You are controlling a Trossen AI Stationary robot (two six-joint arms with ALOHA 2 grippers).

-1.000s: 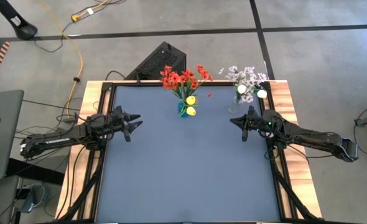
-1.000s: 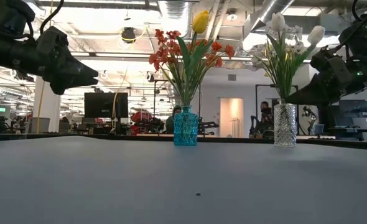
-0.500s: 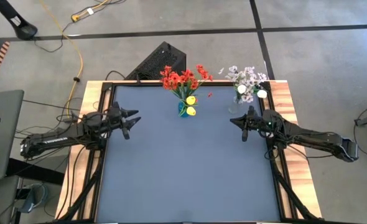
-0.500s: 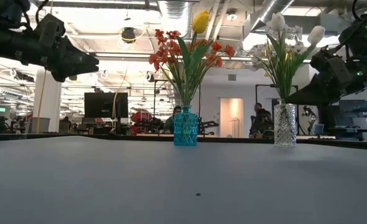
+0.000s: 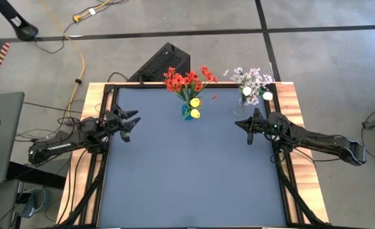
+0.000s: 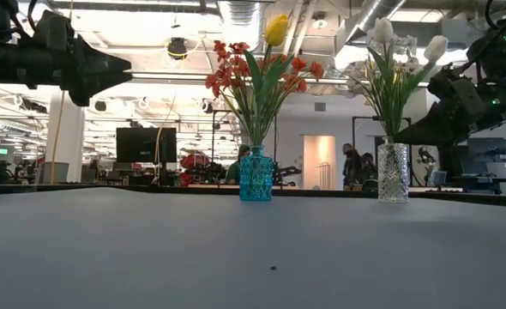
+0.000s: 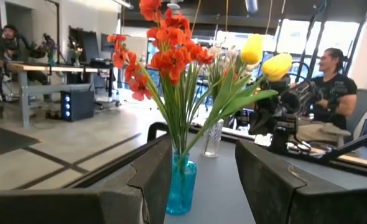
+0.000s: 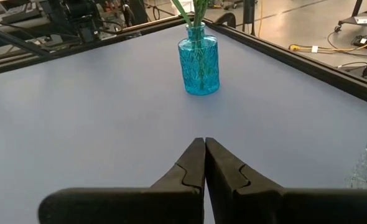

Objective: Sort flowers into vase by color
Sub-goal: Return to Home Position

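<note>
At the left edge of the dark blue-grey table [image 5: 187,184] the left gripper [image 5: 132,123] is held above the surface. It points toward the middle, and nothing is carried in it. In the left wrist view its two dark fingers [image 7: 149,177] are seen set wide apart.

Near the far edge of the table, about in the middle, a small turquoise glass vase [image 5: 187,112] is placed upright. The red blossom clusters on green stems [image 5: 186,81] are gathered in it, and the two yellow tulips [image 7: 264,57] are held in the same vase – one of them stands highest in the low view [image 6: 275,30].

Further to the right, close to the far right corner, a clear cut-glass vase [image 6: 393,172] is found, well apart from the turquoise one. The white tulips [image 6: 382,30] and the pale lilac-white sprays of tiny blossoms [image 5: 254,77] are kept in it.

Just beside this clear vase, on its near side, the right gripper [image 5: 238,124] is held above the table and turned toward the middle. Its fingers are pressed together with no gap – this is shown in the right wrist view [image 8: 204,149] – and nothing is gripped between them.
</note>
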